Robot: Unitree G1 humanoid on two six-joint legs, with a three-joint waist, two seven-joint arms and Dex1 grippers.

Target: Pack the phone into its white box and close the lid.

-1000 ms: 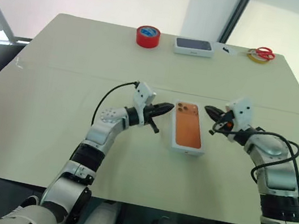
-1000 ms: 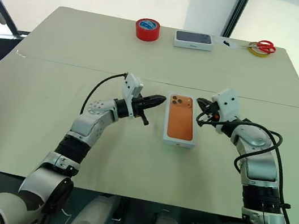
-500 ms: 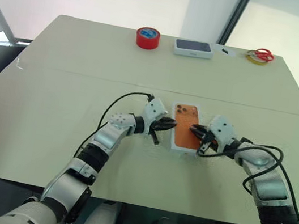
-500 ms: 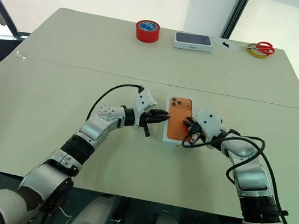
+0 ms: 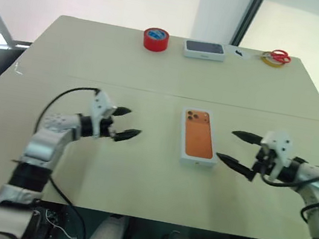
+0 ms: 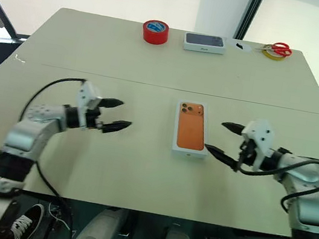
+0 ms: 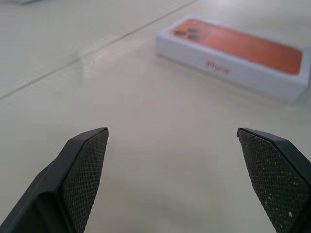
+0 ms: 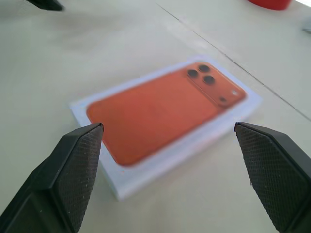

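— Where do we see the shallow white cardboard lid point(image 5: 197, 136) with the orange phone print?
— Closed on the box, mid beige tabletop point(image 5: 155, 70), between our left fingers point(image 5: 123, 122) and right fingers point(image 5: 234, 148), both spread wide, holding nothing.

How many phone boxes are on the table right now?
2. One with an orange phone printed on its lid lies mid-table between the arms; a second box, with a dark top, sits at the far edge beside the red tape.
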